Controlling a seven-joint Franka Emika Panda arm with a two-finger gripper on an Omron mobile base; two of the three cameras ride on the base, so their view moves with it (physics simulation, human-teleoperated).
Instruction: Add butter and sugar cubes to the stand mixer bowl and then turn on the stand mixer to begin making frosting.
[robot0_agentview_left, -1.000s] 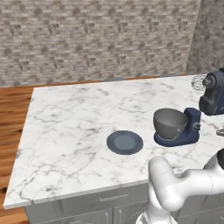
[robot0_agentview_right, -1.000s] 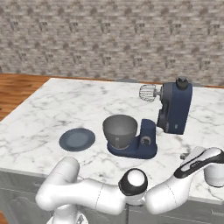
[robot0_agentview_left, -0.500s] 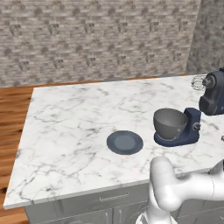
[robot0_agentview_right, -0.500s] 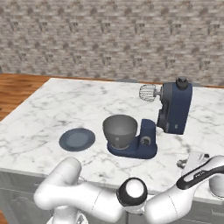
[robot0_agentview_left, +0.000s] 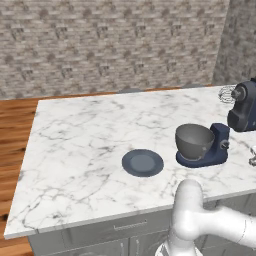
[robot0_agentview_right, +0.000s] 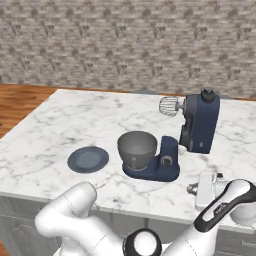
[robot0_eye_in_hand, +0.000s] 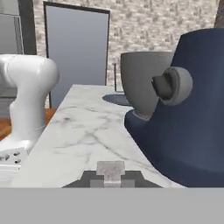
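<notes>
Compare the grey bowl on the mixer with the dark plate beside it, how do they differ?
The stand mixer bowl is deep and grey; the plate is flat and dark blue-grey. The stand mixer bowl sits raised on the stand mixer base, while the plate lies directly on the marble counter. Both are round, look similar in width, and appear empty.

The white arm reaches low rightward; jaws' spacing unclear.

My feeds bright, evenly lit, flat rendered light. No clear shadows under mixer with deep round grey metal bowl on white marble counter. No glare; hand view slightly soft.
</notes>
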